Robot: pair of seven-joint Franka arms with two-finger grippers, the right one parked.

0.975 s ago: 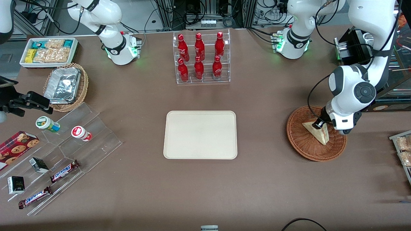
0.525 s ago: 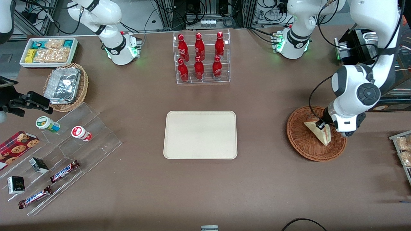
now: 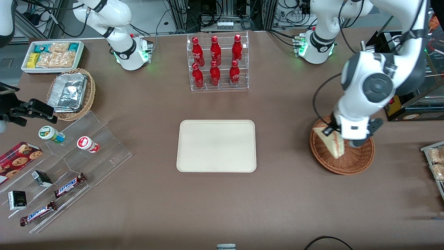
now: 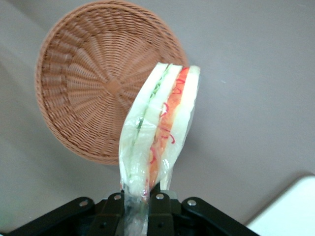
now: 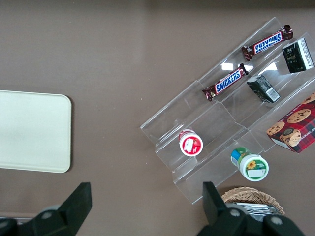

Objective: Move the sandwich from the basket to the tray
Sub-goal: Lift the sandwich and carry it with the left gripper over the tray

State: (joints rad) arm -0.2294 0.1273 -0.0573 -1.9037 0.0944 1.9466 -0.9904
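The sandwich (image 3: 329, 140) (image 4: 160, 128), a wrapped white-bread wedge with red and green filling, hangs in the air above the reddish-brown wicker basket (image 3: 350, 161) (image 4: 93, 83). My left gripper (image 3: 329, 131) (image 4: 140, 199) is shut on the sandwich's narrow end, and the wedge points away from the wrist. The basket below it holds nothing else. The cream tray (image 3: 216, 146) (image 5: 29, 130) lies flat mid-table, toward the parked arm from the basket, with nothing on it. A corner of the tray (image 4: 290, 209) shows in the left wrist view.
A clear rack of red bottles (image 3: 218, 62) stands farther from the front camera than the tray. A clear stepped display (image 3: 69, 163) with snack bars and cups, a tan basket with foil containers (image 3: 71, 93) and a white snack box (image 3: 52, 55) lie toward the parked arm's end.
The left gripper has lifted the sandwich out of the basket and carried it a little toward the tray. The wrist has risen closer to the front camera.
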